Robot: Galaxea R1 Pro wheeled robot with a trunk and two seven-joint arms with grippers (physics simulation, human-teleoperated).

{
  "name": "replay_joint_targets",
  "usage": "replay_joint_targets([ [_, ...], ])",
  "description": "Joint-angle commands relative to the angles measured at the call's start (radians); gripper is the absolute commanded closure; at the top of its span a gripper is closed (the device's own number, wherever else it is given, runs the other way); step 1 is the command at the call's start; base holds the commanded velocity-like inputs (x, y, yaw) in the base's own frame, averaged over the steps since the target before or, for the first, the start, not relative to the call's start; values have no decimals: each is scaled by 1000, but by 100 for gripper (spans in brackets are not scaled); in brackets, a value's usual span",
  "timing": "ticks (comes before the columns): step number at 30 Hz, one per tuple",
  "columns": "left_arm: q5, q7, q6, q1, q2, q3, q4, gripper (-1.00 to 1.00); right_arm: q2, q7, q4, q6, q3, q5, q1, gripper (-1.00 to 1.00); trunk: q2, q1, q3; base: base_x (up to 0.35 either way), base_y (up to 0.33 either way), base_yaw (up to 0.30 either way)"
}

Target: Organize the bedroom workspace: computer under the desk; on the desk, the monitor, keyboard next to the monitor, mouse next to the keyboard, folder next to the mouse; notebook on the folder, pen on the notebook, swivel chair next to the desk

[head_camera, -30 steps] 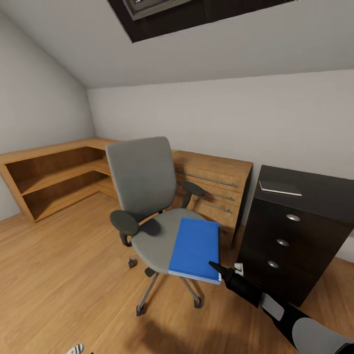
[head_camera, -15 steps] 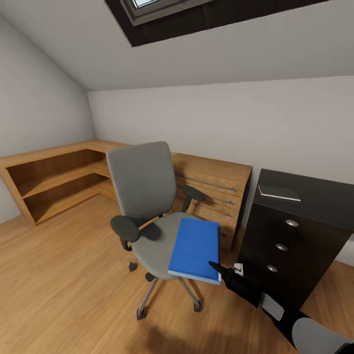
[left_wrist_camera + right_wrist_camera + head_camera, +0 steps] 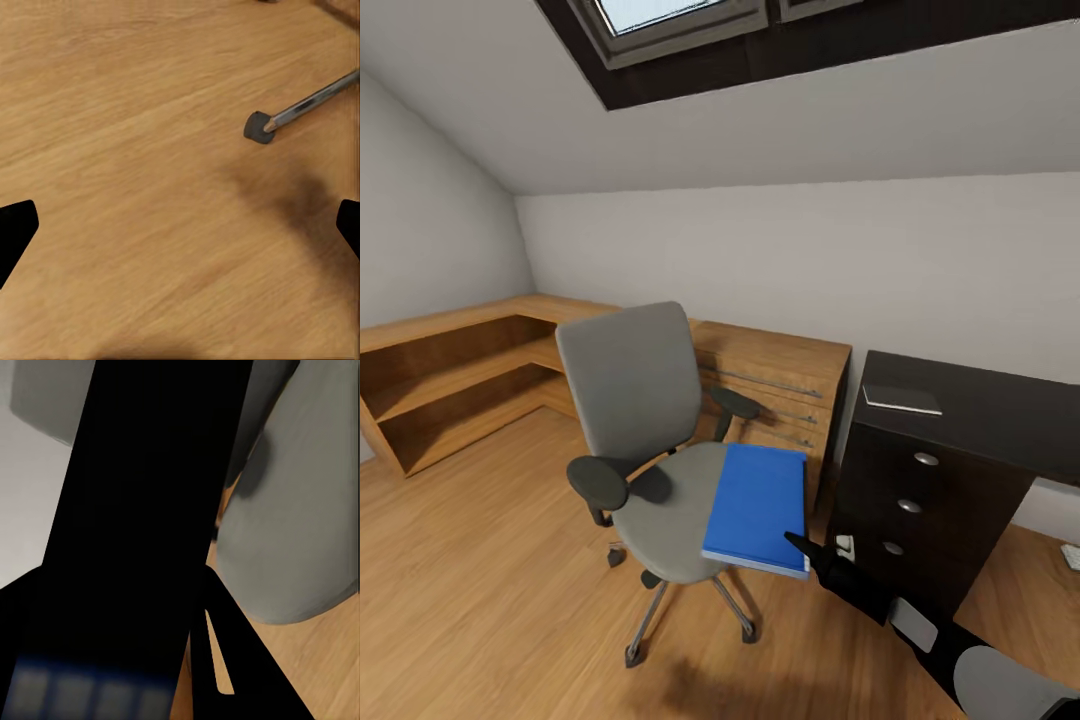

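Observation:
My right gripper (image 3: 800,545) is shut on the near right corner of the bright blue folder (image 3: 758,505), which lies flat over the right side of the swivel chair's (image 3: 635,400) grey seat and juts past its edge. In the right wrist view the folder (image 3: 142,510) is a dark slab with the grey chair (image 3: 300,525) beyond it. To the right stands the black desk (image 3: 1000,415) with round-knobbed drawers, and the thin grey notebook (image 3: 901,398) lies on top of it. My left gripper (image 3: 180,232) hangs open over bare wood floor, close to a chair leg's caster (image 3: 259,127).
A light wood cabinet (image 3: 780,375) with bar handles stands behind the chair, against the back wall. Low wooden shelves (image 3: 450,375) run along the left wall. A skylight (image 3: 680,15) sits in the sloped ceiling. A small pale object (image 3: 1072,556) lies on the floor at the right edge.
The whole view has tilted up and turned slightly right, so the camera moved. The folder stays in my right gripper and has shifted a little right relative to the chair.

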Motion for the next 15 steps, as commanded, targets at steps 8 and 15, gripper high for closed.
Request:
replay_joint_targets([
  [8, 6, 7, -5, 0, 1, -5, 0, -100, 0, 2, 0, 10, 7, -10, -1, 100, 56, -31, 33, 0, 0, -172],
  [15, 3, 6, -6, 0, 1, -6, 23, -100, 0, 1, 0, 10, 8, -10, -1, 100, 105, -58, 61, 0, 0, -166],
])
